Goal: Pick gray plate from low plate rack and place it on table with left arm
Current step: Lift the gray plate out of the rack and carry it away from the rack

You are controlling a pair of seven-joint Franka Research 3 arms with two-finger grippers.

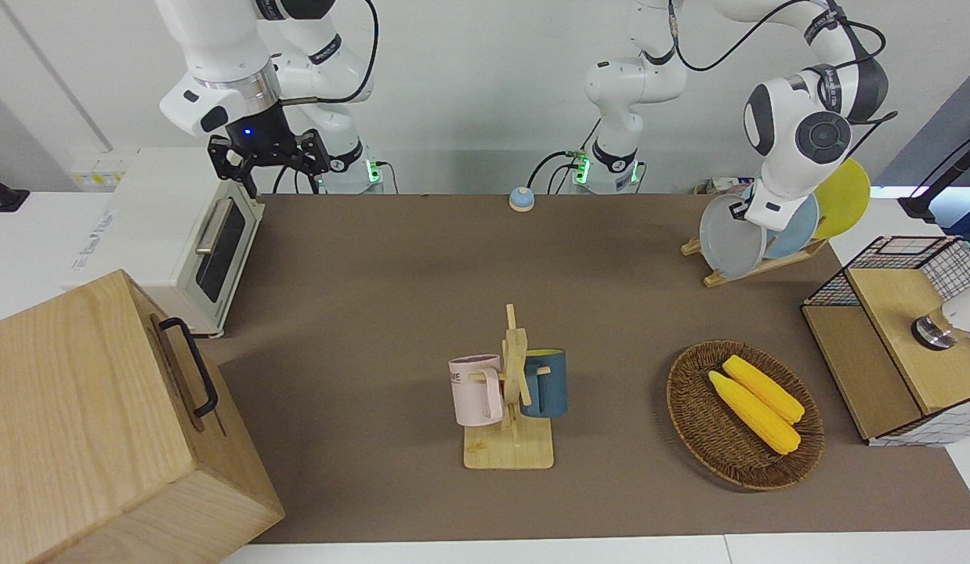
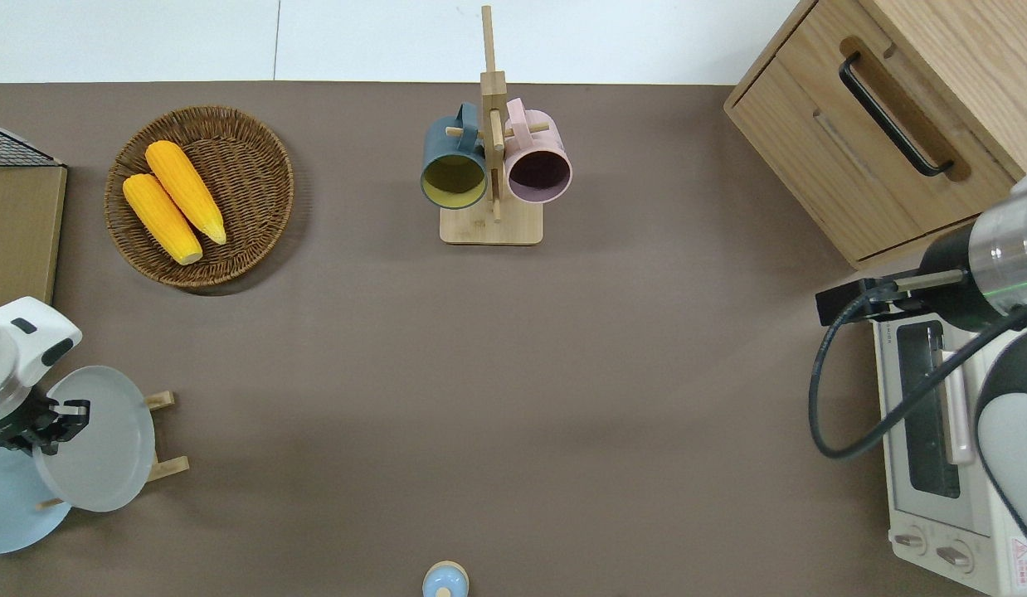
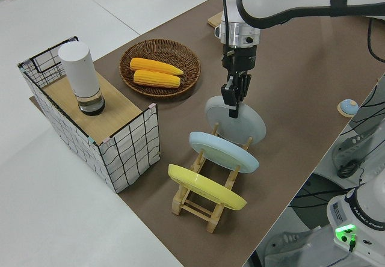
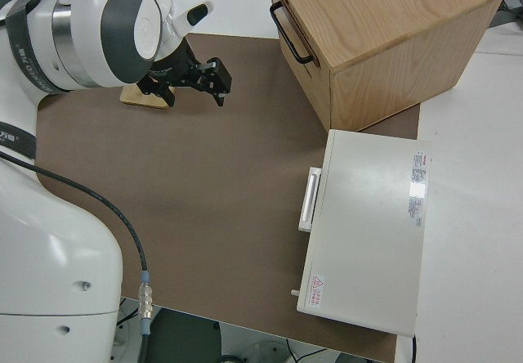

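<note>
Left hand (image 3: 234, 101) grasping gray plate (image 3: 240, 125) rim at low plate rack (image 3: 201, 204), overhead hides yellow plate (image 3: 204, 187), right arm parked

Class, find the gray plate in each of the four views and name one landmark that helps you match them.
Front: gray plate, upper right, on the low rack.
Overhead: gray plate, lower left edge.
Left side: gray plate, centre, left gripper at its rim.
Right side: not in view.
Landmark: the light blue plate beside it.
</note>
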